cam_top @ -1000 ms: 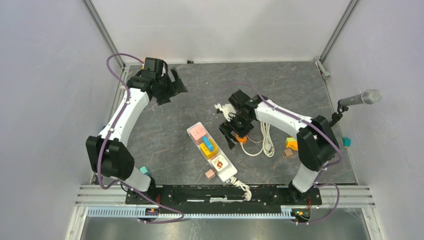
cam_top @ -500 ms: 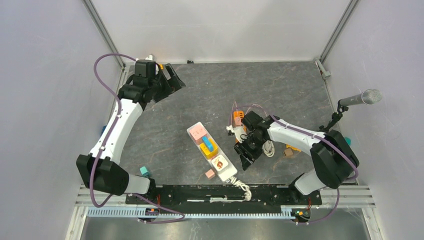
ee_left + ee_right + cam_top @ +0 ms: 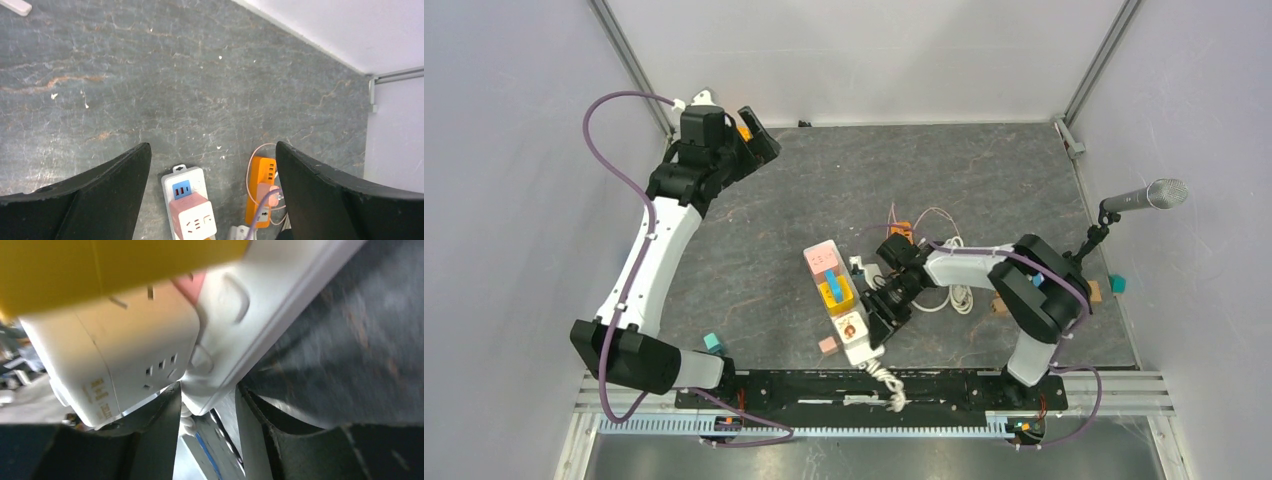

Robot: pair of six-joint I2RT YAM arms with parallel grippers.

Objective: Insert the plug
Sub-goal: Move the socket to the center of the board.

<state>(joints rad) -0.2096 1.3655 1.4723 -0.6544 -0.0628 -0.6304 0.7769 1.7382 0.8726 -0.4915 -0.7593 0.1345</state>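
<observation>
A white power strip (image 3: 864, 352) lies mid-table with a pink adapter (image 3: 822, 260), a yellow and blue one (image 3: 837, 291) and a white cube adapter (image 3: 852, 326) plugged in. My right gripper (image 3: 882, 308) is low at the strip's near right side. In the right wrist view its jaws (image 3: 207, 390) straddle the strip's end corner (image 3: 225, 340), part open. A white cable (image 3: 956, 290) lies to the right of the strip. My left gripper (image 3: 749, 135) hangs open at the back left, its fingers (image 3: 115, 175) holding nothing.
An orange USB hub (image 3: 901, 232) (image 3: 261, 192) with a thin pink lead lies behind the right gripper. A pink block (image 3: 828, 345) and a teal block (image 3: 712, 342) sit near the front rail (image 3: 964, 385). Orange and brown blocks (image 3: 1002, 300) and a microphone (image 3: 1146, 196) stand on the right.
My right arm swung from the cable towards the strip's near end and its jaws narrowed onto it. The strip's near end shifted left. The left arm drew further into the back left corner.
</observation>
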